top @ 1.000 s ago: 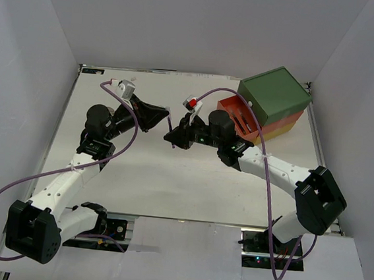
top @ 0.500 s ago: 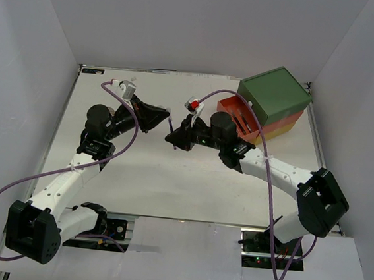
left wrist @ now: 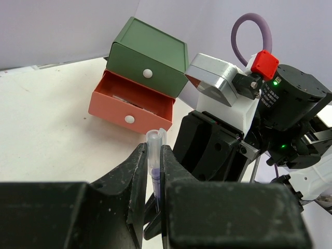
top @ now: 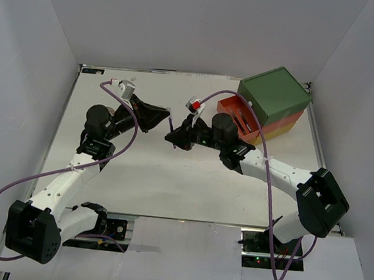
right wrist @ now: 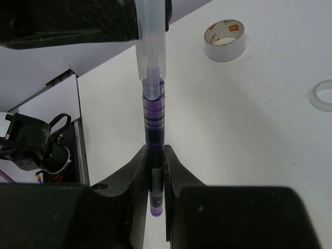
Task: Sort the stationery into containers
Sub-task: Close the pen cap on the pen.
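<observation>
— State of left gripper [left wrist: 154, 155] fingers?
— Pinched on the clear cap end of the pen [right wrist: 153, 111].
— And right gripper [right wrist: 154, 161]?
— Clamped around its purple barrel. Held aloft between both arms, apart from the drawer chest [left wrist: 148, 65].

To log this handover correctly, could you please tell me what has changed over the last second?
The right arm eased its wrist and elbow slightly to the right, while the right gripper barely shifted. Nothing was taken or released: it and the left gripper both stay shut on the purple pen. The left arm, the drawer chest and its open orange-red drawer are unchanged.
</observation>
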Robot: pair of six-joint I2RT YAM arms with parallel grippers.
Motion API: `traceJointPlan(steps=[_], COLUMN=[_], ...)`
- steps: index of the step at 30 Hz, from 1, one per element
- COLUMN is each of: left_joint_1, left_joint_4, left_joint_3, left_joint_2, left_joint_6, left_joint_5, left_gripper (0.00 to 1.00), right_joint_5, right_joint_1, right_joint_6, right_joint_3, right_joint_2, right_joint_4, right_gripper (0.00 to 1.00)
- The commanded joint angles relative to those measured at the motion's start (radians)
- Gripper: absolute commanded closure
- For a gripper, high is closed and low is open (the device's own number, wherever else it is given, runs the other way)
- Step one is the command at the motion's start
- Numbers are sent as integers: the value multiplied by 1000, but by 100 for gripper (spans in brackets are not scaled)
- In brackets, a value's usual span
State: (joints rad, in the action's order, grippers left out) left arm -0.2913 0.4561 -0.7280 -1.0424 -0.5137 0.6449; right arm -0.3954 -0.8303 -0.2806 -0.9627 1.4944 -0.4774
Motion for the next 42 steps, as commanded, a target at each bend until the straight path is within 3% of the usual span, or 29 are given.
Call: traceJointPlan(steps=[1, 8, 18, 25, 29, 33, 42], left_joint_1=[0, -2, 0, 0, 0, 1, 1], left_joint_4=[-40, -50, -31, -33, -50, -68, -140], left_joint_3=[10, 2, 10, 9, -7, -42, -189], left_joint_2=[5, 8, 30, 54, 74, 84, 33], left_joint_6=[6, 12, 21, 30, 40, 27, 139], left_joint_5=[16, 13, 22, 30, 27, 38, 271], left_gripper=[79, 69, 46, 20, 19, 25, 35], right_joint_5=[12, 15, 4, -104, -105, -126, -350], right_joint_1=[14, 17, 20, 37, 51, 62, 83], right_joint_6=[18, 31, 32, 86, 101, 109, 147], right_joint_3=[-1, 2, 15, 44, 51, 59, 61], right_joint_2=[-49, -54, -39, -62, -80, -95, -122], right_joint_4=[-145, -144, -147, -208, -205, -205, -188], right_gripper=[92, 92, 92, 92, 92, 92, 92])
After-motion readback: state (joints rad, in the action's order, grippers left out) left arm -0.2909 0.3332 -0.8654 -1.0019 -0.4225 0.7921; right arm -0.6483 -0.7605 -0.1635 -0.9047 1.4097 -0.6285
